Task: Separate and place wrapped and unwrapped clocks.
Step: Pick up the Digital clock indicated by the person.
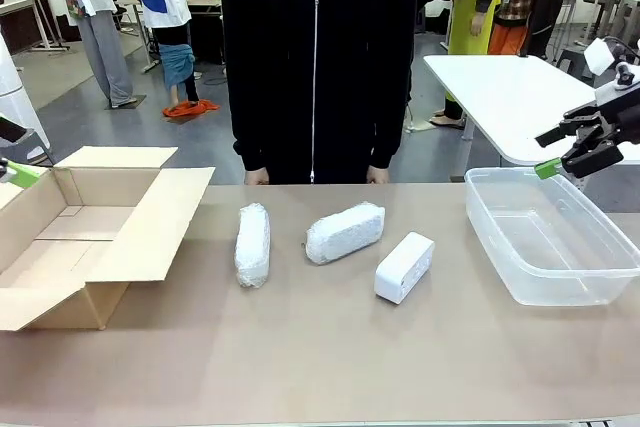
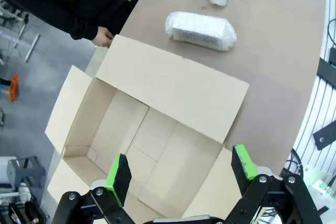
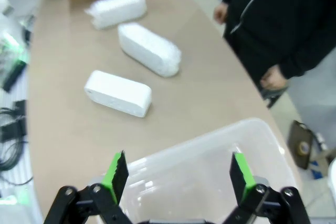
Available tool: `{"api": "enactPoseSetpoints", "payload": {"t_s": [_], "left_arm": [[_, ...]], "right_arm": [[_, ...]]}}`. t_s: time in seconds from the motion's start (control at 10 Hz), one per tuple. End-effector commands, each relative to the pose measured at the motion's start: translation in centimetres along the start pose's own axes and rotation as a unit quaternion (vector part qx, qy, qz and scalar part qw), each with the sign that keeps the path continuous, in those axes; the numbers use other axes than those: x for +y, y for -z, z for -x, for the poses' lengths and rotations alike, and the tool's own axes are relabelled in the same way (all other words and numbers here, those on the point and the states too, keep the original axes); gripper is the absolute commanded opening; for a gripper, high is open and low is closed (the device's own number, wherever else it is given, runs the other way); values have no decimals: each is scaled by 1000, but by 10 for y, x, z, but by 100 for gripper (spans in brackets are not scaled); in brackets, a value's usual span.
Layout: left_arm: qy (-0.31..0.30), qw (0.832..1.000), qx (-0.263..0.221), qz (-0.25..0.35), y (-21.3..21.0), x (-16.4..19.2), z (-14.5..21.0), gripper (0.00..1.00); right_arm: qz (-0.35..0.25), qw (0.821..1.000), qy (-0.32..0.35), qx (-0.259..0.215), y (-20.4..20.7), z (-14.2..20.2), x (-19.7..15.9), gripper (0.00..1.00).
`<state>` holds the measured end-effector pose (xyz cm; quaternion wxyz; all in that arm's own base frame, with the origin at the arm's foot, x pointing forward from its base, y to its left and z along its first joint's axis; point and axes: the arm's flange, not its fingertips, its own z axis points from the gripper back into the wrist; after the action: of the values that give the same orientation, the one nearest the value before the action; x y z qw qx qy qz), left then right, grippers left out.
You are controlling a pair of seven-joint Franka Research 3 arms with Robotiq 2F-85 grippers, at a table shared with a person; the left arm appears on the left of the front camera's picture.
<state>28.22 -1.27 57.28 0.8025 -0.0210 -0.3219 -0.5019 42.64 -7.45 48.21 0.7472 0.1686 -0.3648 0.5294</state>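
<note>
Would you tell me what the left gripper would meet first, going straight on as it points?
Most likely the bare floor of the cardboard box, which the left gripper points into.

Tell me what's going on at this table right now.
Nothing is being handled yet. Two wrapped bundles and one bare white clock lie mid-table, apart from each other. The left gripper hangs open over the open cardboard box; the right gripper hangs open over the clear bin. A person stands at the far side, touching none of them.
</note>
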Motion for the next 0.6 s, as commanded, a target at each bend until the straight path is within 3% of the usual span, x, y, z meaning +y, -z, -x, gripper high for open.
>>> {"api": "enactPoseSetpoints", "payload": {"t_s": [0.0,0.5], "left_arm": [[27,999,-3,35,0,29,9,100],[66,992,22,104,-2,77,28,100]], "right_arm": [[-16,1000,-18,-8,17,15,-23,100],[-86,993,-59,-60,13,44,-56,100]]}}
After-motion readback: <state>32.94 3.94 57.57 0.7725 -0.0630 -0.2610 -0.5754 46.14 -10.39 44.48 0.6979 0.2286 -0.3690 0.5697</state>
